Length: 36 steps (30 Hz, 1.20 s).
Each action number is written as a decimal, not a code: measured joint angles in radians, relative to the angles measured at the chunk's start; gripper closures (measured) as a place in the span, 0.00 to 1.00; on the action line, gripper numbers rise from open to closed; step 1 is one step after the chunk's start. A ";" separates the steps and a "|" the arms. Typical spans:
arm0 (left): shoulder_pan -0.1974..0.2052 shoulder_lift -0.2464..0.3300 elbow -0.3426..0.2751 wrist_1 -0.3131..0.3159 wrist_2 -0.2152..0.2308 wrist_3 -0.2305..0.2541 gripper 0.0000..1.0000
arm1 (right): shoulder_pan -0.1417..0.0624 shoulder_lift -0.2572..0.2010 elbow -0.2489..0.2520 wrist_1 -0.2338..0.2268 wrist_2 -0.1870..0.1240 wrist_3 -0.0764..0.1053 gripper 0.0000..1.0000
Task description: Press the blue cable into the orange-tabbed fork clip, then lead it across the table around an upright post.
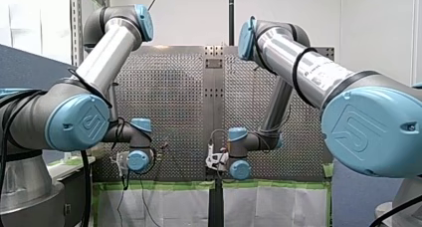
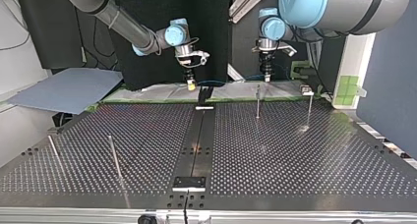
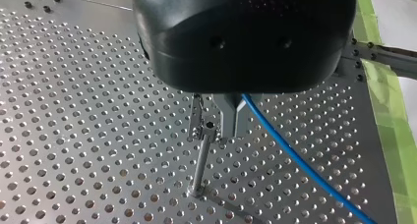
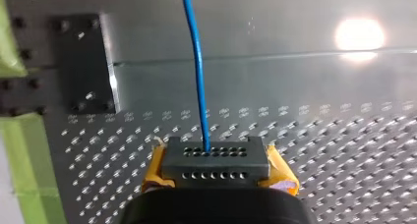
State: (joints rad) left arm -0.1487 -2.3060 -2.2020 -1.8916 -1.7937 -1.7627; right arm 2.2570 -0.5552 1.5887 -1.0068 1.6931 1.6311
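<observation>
- Closest to the right wrist camera, my right gripper (image 4: 215, 157) is clamped on the blue cable (image 4: 196, 62). Its yellow pads (image 4: 156, 171) flank a grey, hole-dotted tip, and the cable comes out of the middle of that tip.
- From there the cable runs straight ahead of the gripper, over the perforated table (image 4: 319, 150) and across a smooth metal strip (image 4: 255, 81).
- Off to one side of the cable, a dark plate (image 4: 81, 62) with screw heads lies flat on the table.
- Seen from the top view, my right gripper hangs at the table's far edge, near the middle.
- Just to its right is a dark rail in the gap between the white sheets.
- Further right along the same far edge, my left gripper (image 2: 267, 76) hangs point-down.
- Its wrist view shows the cable coming out from under the black housing and slanting away low over the table. I cannot tell whether this claw grips the cable or only stands beside it.
- An upright post (image 3: 200, 162) stands directly under my left gripper, its top close to the gripper's tip.
- A second post (image 2: 309, 110) stands further right at the far side, and two more posts (image 2: 114, 155) stand well apart from these at the near left.
- Green tape (image 2: 147, 100) lines the table's far edge.
</observation>
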 joint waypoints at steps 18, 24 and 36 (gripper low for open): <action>0.024 -0.009 0.069 -0.137 0.018 0.012 1.00 | -0.028 0.012 -0.022 -0.010 -0.003 -0.001 1.00; 0.042 -0.020 0.107 -0.159 0.019 0.015 1.00 | -0.030 0.014 -0.025 -0.017 -0.007 -0.003 1.00; 0.060 -0.021 0.136 -0.162 0.025 0.014 1.00 | -0.036 0.018 -0.032 -0.011 -0.008 -0.008 1.00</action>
State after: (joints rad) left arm -0.0889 -2.3275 -2.0661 -2.0535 -1.7682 -1.7490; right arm 2.2209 -0.5371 1.5571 -1.0181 1.6850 1.6233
